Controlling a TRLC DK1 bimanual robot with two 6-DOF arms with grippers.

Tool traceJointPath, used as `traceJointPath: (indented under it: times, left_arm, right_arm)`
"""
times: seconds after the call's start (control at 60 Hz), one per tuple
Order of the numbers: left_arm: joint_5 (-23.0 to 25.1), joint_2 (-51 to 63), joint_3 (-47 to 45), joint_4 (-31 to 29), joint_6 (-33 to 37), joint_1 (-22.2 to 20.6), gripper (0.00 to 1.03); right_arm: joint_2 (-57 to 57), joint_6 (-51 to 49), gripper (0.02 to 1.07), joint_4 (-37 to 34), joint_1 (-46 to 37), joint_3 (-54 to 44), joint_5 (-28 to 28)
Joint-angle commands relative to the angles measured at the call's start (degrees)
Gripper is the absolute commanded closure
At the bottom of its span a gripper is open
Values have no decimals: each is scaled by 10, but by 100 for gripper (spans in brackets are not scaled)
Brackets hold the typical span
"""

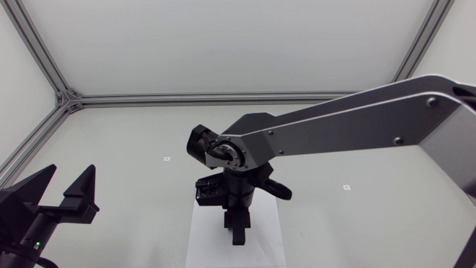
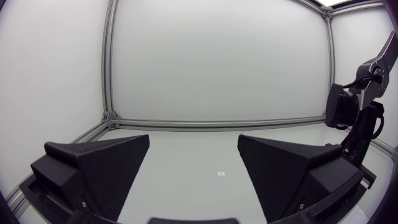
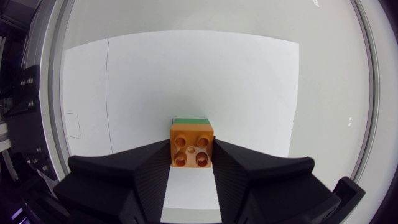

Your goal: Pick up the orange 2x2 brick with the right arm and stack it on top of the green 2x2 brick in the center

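While right jaws pinched orange 2x2 brick [image 3: 192, 147], green 2x2 brick [image 3: 191, 119] sat just under it, far edge showing, on white sheet [image 3: 249, 81] at bench [image 1: 111, 149] centre. Left jaws spread, near left. Step: stacking; seating unclear. Next: press straight down, then release.

The orange brick [image 3: 192, 146] is smooth plastic with a soft sheen on its studs, and the green brick [image 3: 190, 119] looks like the same plastic. My right fingers [image 3: 146, 171] and left fingers [image 2: 112, 165] are matt black and finely ribbed. My right arm [image 1: 349, 119] is satin grey metal. The desk [image 1: 111, 171] is matt white, and the sheet [image 3: 186, 68] is smooth white paper.
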Motion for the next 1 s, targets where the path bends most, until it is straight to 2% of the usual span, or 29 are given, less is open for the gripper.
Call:
traceJointPath:
  times: [0.0,0.983]
  left_arm:
    - [2,-5,-23,-8,8,2,4]
    - [2,-5,-23,-8,8,2,4]
  right_arm:
    - [34,-7,101,-11,0,-19,-10]
    - [21,1,101,-24,2,2,-13]
